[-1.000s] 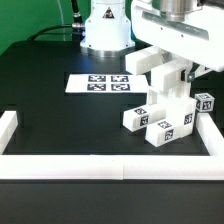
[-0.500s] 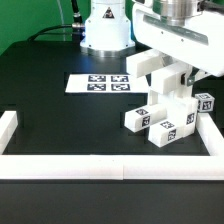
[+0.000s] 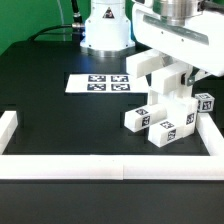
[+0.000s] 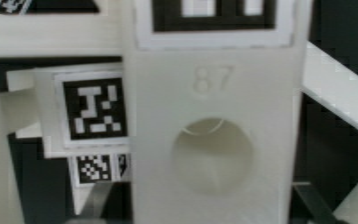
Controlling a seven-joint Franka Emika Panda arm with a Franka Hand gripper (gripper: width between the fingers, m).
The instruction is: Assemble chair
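Observation:
My gripper [image 3: 173, 77] hangs at the exterior view's right and is shut on a large white chair part [image 3: 152, 68]. It holds the part tilted above the other parts. In the wrist view this part [image 4: 211, 140] fills the picture, with a tag, the number 87 and an oval hollow. My fingertips show at its two sides there, at the bottom. Below it, several white tagged chair parts lie together: one flat block [image 3: 139, 117], one nearer block [image 3: 166, 131] and an upright piece [image 3: 180, 103]. A small tagged post [image 3: 205, 102] stands further right. A tagged part [image 4: 91, 105] shows beside the held part.
The marker board [image 3: 98, 83] lies flat behind the parts, before the robot base [image 3: 106, 30]. Long white border rails run along the front [image 3: 100, 166], the exterior view's left [image 3: 8, 126] and right [image 3: 211, 138] of the black table.

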